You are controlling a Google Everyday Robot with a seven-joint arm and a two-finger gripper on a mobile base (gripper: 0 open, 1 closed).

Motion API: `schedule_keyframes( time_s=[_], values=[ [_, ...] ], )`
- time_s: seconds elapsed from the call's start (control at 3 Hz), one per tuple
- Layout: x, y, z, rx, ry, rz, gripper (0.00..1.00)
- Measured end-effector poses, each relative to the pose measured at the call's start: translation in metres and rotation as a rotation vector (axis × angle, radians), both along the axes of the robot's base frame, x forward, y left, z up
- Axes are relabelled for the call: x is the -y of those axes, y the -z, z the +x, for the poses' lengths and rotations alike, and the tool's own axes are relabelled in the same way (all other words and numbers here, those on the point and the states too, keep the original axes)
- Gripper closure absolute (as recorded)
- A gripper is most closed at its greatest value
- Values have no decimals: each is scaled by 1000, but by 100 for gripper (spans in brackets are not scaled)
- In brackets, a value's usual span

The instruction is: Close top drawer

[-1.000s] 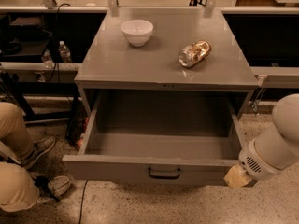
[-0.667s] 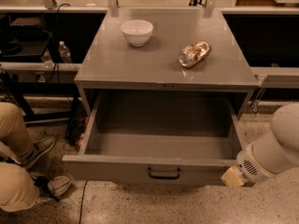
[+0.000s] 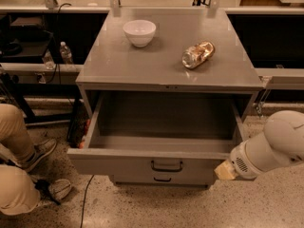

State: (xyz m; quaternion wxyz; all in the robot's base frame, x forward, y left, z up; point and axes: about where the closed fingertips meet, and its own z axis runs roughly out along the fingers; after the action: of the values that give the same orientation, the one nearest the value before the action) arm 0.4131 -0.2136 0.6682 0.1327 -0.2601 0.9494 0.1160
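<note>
The top drawer [image 3: 118, 161] of the grey cabinet is pulled far out and is empty inside. Its flat front faces me and has a small dark loop handle [image 3: 166, 166] in the middle. Under it, the front of a lower drawer [image 3: 162, 179] just shows. My gripper [image 3: 224, 171] is at the end of the white arm [image 3: 275, 148] at the lower right. Its tan tip sits right at the right end of the drawer front, at handle height.
On the cabinet top [image 3: 118, 65] stand a white bowl [image 3: 139, 32] and a shiny can [image 3: 197, 54] lying on its side. A person's legs and shoes [image 3: 19, 175] are at the left on the floor. A water bottle [image 3: 65, 53] stands on a left shelf.
My arm has moved left and slightly down, bringing the gripper closer to the right end of the drawer front. The drawer is not quite as far out as before.
</note>
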Motion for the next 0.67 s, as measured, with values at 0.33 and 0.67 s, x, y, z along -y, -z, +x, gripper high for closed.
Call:
schedule_keyframes(
  time_s=[0.33, 0.67],
  values=[
    [-11, 0, 26, 58, 8, 16, 100],
    [-22, -3, 61, 116, 13, 41, 100]
  ],
)
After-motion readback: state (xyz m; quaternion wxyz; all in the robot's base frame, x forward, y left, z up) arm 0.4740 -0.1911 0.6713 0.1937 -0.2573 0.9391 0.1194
